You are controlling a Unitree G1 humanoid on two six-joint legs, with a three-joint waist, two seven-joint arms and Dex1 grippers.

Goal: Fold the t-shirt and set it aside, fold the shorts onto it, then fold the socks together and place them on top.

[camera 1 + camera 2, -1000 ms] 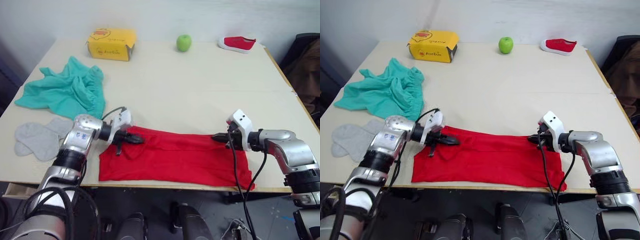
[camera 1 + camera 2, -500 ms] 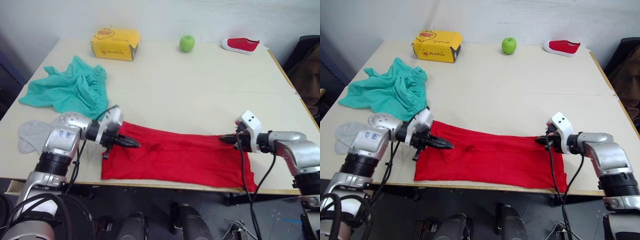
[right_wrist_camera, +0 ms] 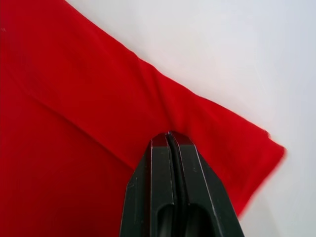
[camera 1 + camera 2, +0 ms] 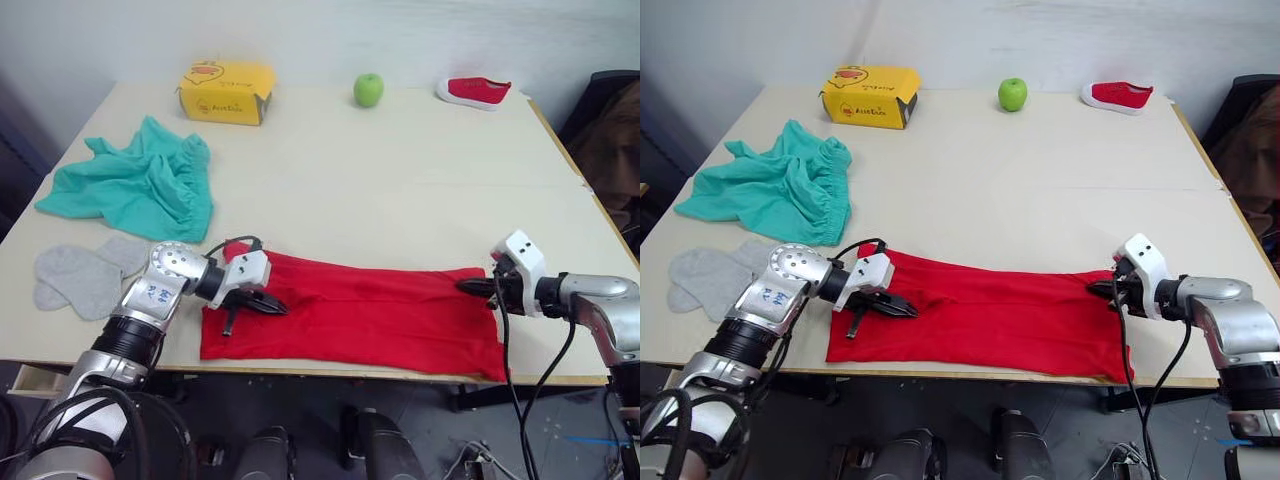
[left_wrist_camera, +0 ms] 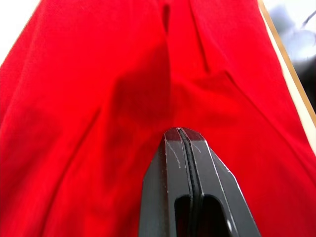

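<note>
The red t-shirt point(image 4: 370, 318) lies as a long flat band along the table's front edge. My left gripper point(image 4: 280, 308) rests on its left end with both fingers shut; in the left wrist view the gripper's tips point(image 5: 178, 132) lie on the red cloth, with none between them. At the shirt's far right corner, my right gripper point(image 4: 464, 287) is shut too, its tips point(image 3: 169, 135) resting on top of the fabric. The teal shorts point(image 4: 130, 185) lie crumpled at the left. The grey socks point(image 4: 80, 275) lie flat side by side in front of the shorts, left of my left arm.
A yellow box point(image 4: 225, 90), a green apple point(image 4: 368, 89) and a small red shoe point(image 4: 475, 90) stand along the far edge. Bare tabletop point(image 4: 400, 190) stretches behind the shirt. The shirt's near hem runs close to the front table edge.
My right gripper has moved a little to the right, toward the shirt's far right corner. The left gripper stays on the left end, a little nearer the front edge.
</note>
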